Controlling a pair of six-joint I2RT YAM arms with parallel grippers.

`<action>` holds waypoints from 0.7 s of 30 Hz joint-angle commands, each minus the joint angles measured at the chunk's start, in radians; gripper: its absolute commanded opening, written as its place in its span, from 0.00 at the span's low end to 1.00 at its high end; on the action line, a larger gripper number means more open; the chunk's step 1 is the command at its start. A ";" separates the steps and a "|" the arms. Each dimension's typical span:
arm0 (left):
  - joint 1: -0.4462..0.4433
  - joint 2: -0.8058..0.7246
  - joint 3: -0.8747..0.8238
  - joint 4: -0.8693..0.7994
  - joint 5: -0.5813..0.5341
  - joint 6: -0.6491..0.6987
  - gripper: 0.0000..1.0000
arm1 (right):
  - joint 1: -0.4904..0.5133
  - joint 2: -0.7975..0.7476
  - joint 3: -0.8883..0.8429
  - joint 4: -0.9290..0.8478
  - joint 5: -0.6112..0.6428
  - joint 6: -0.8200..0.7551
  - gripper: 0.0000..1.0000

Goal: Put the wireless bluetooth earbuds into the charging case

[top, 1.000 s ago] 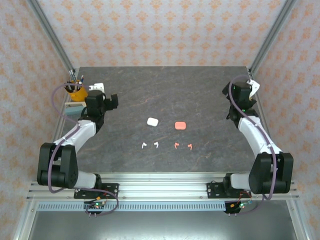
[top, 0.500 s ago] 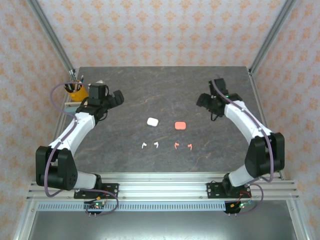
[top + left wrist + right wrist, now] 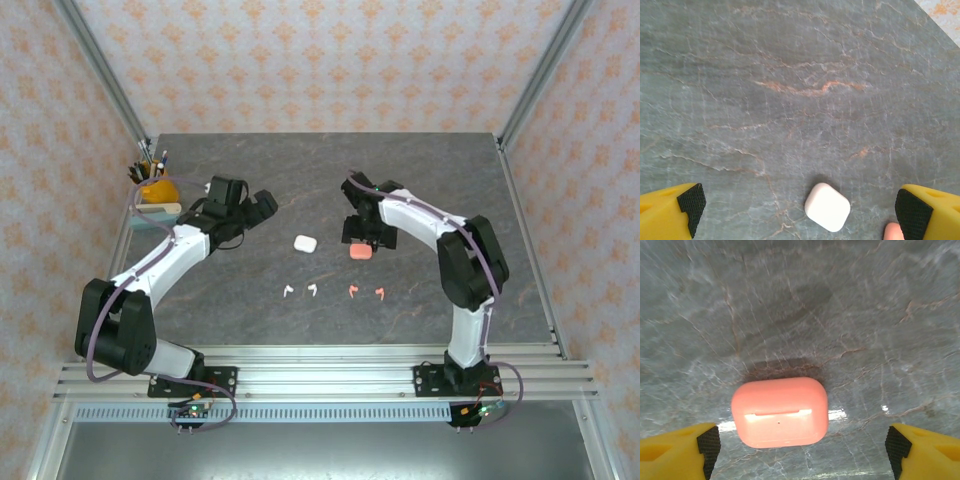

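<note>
A closed white charging case [image 3: 305, 242] and a closed coral-pink case [image 3: 361, 251] lie mid-table. In front of them sit two white earbuds [image 3: 288, 291] [image 3: 313, 290] and two pink earbuds [image 3: 353, 290] [image 3: 380, 292]. My left gripper [image 3: 262, 205] hangs open, left of and behind the white case [image 3: 827, 207], which lies ahead of and between its pads [image 3: 690, 202]. My right gripper [image 3: 365, 235] is open directly over the pink case [image 3: 780, 411], its lid seam facing the camera, one pad [image 3: 707, 444] on each side and apart from it.
A yellow cup of pens [image 3: 152, 185] and a pale block [image 3: 155, 213] stand at the table's left edge behind the left arm. Metal frame posts rise at the back corners. The marbled dark tabletop [image 3: 420, 170] stretches around the cases.
Both arms have swung inward from the table's sides. The right gripper travelled from the far right edge to above the pink case; the left gripper moved right toward the white case.
</note>
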State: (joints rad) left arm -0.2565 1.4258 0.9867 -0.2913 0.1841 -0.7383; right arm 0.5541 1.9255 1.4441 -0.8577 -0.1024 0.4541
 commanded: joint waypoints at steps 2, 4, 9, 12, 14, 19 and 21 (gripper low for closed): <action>-0.024 0.019 -0.014 0.011 -0.001 -0.040 1.00 | 0.028 0.029 0.021 -0.046 0.040 0.022 0.88; -0.031 0.026 -0.014 0.016 0.004 -0.041 1.00 | 0.032 0.039 0.020 -0.036 0.036 0.013 0.88; -0.048 0.043 -0.013 0.032 0.006 -0.037 1.00 | 0.032 0.068 0.025 -0.011 0.030 -0.004 0.88; -0.056 0.055 -0.009 0.033 0.009 -0.033 1.00 | 0.032 0.089 0.038 -0.002 0.027 -0.021 0.88; -0.061 0.061 -0.006 0.035 0.012 -0.032 1.00 | 0.032 0.105 0.045 0.000 0.024 -0.030 0.87; -0.076 0.069 -0.006 0.041 0.008 -0.032 1.00 | 0.032 0.131 0.061 0.011 0.029 -0.038 0.86; -0.083 0.073 -0.005 0.040 0.007 -0.032 1.00 | 0.030 0.138 0.064 0.017 0.030 -0.038 0.86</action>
State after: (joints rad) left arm -0.3271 1.4841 0.9867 -0.2718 0.1993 -0.7624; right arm 0.5838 2.0502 1.4799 -0.8436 -0.1024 0.4324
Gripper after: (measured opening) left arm 0.998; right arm 0.858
